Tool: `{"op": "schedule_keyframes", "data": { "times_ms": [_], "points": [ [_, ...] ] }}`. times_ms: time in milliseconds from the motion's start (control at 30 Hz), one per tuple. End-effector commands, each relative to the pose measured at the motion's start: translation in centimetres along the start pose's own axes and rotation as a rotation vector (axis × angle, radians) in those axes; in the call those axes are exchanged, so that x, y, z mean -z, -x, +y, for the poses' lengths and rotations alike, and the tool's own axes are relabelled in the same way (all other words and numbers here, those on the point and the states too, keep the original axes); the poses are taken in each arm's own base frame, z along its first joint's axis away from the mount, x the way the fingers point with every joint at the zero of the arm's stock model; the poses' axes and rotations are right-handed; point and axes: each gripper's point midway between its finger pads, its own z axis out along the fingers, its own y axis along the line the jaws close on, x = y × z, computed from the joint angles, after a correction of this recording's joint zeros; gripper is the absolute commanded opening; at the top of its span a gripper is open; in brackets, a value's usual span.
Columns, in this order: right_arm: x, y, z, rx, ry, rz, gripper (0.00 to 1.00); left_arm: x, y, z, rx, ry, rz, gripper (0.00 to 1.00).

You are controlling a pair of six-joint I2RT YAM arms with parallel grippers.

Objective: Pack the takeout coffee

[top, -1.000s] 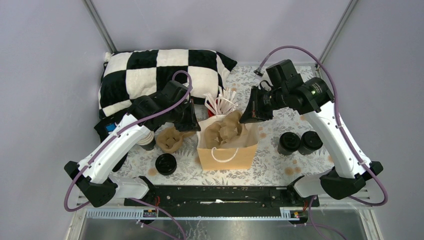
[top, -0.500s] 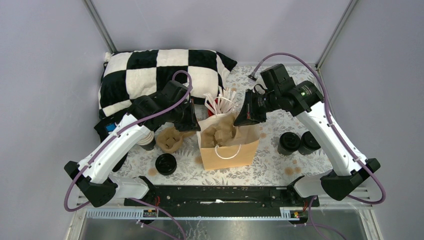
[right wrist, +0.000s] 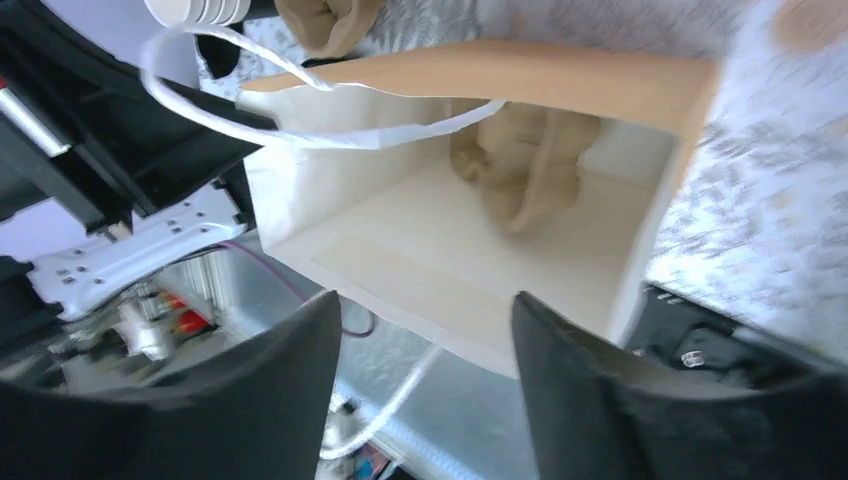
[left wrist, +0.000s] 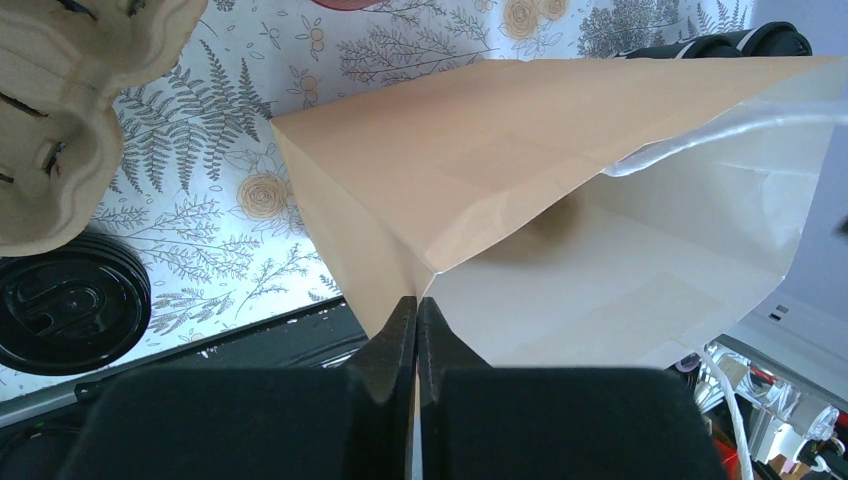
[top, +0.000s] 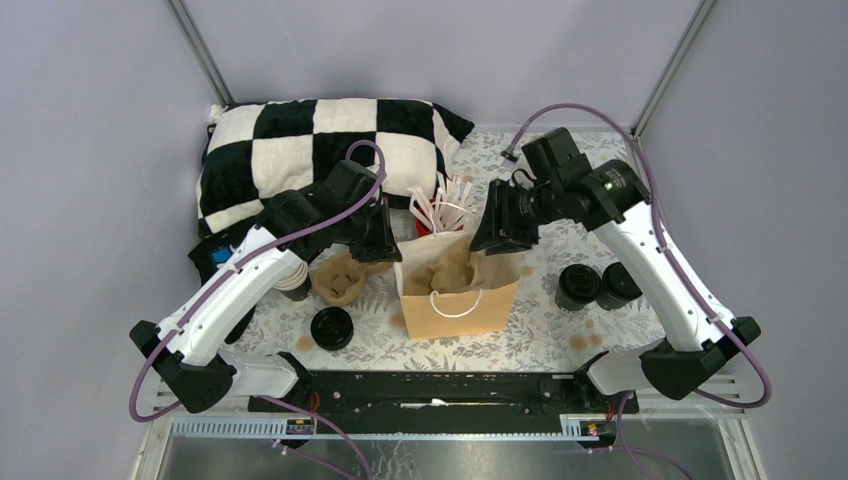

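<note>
Top external: left tool (left wrist: 417, 322) clamped on paper bag (top: 458, 308) rim, right tool (right wrist: 425, 340) apart beside it; we note lidded cups (top: 579, 286) on worktop (top: 540, 342), right of bag. Risk: one-sided hold, bag may sag.

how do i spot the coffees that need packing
Find the tan paper bag standing mid-table. On the floral cloth to its right, two dark cups stand side by side. Each wears a black lid, unlike the lidless cup stack and the loose lids left of the bag.
</note>
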Motion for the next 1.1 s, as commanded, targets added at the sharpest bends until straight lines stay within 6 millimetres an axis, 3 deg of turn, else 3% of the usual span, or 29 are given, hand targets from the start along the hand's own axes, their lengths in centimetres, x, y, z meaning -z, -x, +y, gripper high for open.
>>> {"op": "schedule_keyframes", "data": {
  "times_ms": [0,67,167,300,467,633,733,767,833,900,967,1033,1067],
  "points": [
    [5.2,0.2,-1.2,0.09,-0.109,-0.111,0.88,0.5,0.8,-1.1,-0.023,-0.038,-0.026,0.0],
    [6.7,0.5,-0.8,0.119,-0.101,-0.161,0.94,0.5,0.9,-1.2,-0.032,-0.038,-0.025,0.0],
    [7.8,1.1,-3.1,0.139,-0.212,-0.239,0.95,0.8,1.0,-1.2,-0.034,-0.035,-0.029,0.05],
    [6.5,0.7,-6.4,0.11,-0.354,-0.221,0.94,0.7,1.0,-1.4,-0.04,-0.039,-0.021,0.13],
    [4.2,0.6,-7.3,0.118,-0.39,-0.133,0.85,0.4,0.4,-1.0,-0.03,-0.025,0.009,0.2],
    [2.4,-0.2,-7.0,0.11,-0.428,-0.093,0.66,0.1,0.0,-0.6,-0.03,0.029,0.039,0.2],
    [1.7,-0.9,-7.2,0.122,-0.48,-0.099,0.59,-0.1,-0.4,-0.7,-0.043,0.081,0.058,0.13],
    [1.5,-1.0,-7.1,0.125,-0.491,-0.1,0.54,-0.1,-0.5,-0.9,-0.052,0.096,0.056,0.1],
    [1.2,-0.9,-7.2,0.134,-0.524,-0.119,0.32,-0.2,-0.4,-1.3,-0.066,0.111,0.048,0.07],
    [0.8,-0.8,-7.8,0.141,-0.559,-0.132,0.24,0.1,-0.1,-1.9,-0.07,0.098,0.037,0.03],
    [1.5,-0.3,-7.9,0.143,-0.576,-0.169,0.14,0.5,0.9,-2.2,-0.071,0.103,0.002,0.0],
    [2.8,0.3,-6.3,0.148,-0.512,-0.216,0.0,1.4,1.6,-3.3,-0.067,0.072,-0.019,0.0],
    [3.6,0.2,-5.2,0.133,-0.456,-0.231,0.0,1.8,1.8,-3.7,-0.061,0.06,-0.028,0.0]
  ]
}}
